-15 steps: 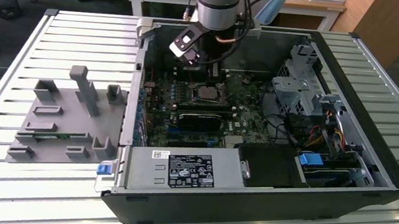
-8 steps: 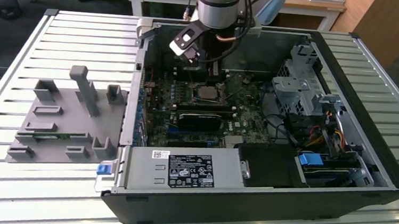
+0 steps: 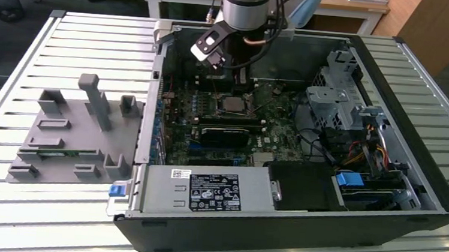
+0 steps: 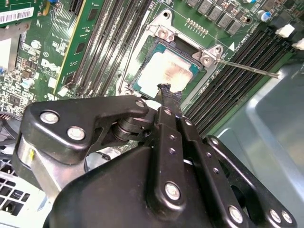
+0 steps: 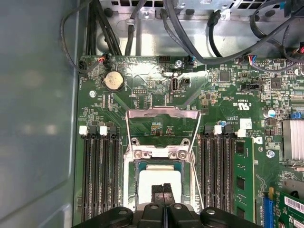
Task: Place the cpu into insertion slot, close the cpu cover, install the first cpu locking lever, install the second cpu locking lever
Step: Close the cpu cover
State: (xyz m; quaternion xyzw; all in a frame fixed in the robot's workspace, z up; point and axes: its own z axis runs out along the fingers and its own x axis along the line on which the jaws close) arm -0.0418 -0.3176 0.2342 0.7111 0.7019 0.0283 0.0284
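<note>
Gripper (image 5: 164, 188) fingers closed together, holding nothing, tips directly over the near edge of the cpu (image 5: 146, 179), which is seated in the socket (image 5: 130, 190). The cpu cover (image 5: 161, 111) appears swung open beyond it.

arm (image 3: 246, 7) is a silver-grey tube w/ black cables (image 3: 274, 30); tool (image 4: 166, 92) has matte black link bars, silver screw heads (image 4: 172, 191) at pivots
</note>
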